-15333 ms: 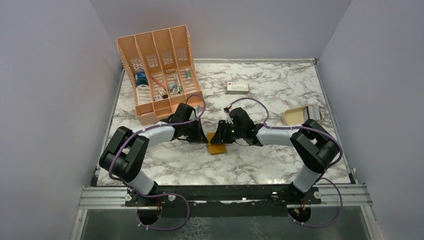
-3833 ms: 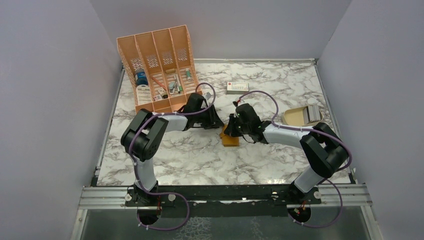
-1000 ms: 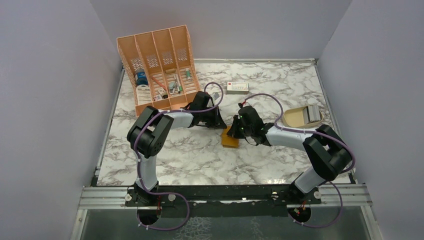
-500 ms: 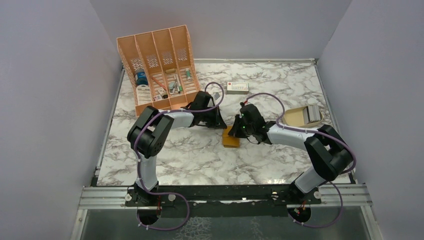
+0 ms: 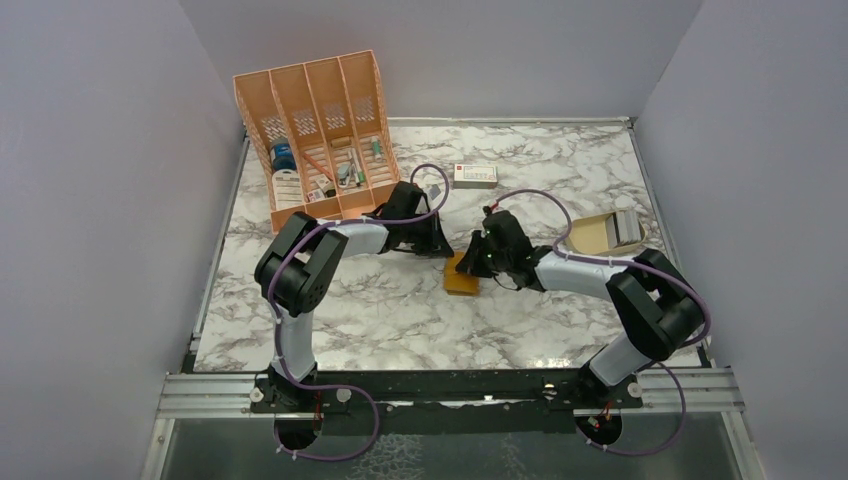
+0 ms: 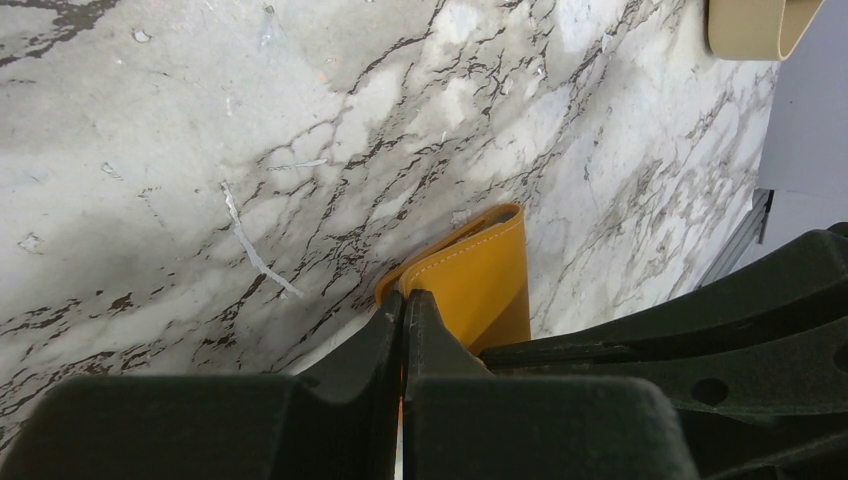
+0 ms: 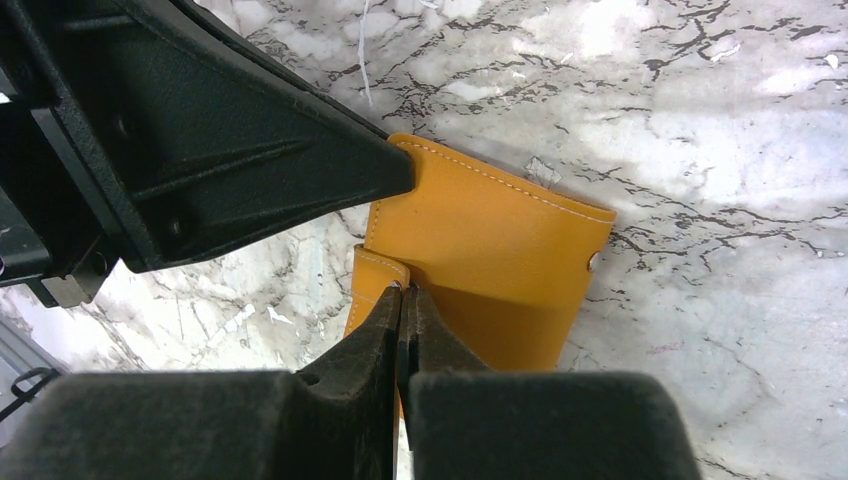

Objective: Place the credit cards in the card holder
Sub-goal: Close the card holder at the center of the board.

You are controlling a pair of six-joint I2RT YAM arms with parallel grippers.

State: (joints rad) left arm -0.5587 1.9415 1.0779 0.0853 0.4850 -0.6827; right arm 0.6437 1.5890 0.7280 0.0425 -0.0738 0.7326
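Left pincer (image 6: 403, 300) pinching closed on one edge of the wallet (image 6: 482, 272), right pincer (image 7: 403, 292) nipping its flap tight, wallet lying on the marble table (image 6: 150, 150).

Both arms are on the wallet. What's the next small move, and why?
Probably ease the two arms apart to spread the card holder open. It lies folded on the marble. The right jaws are shut on the layer peeking out under the top flap, and the left jaws are shut at the top flap's corner. No card can go in while it is folded.
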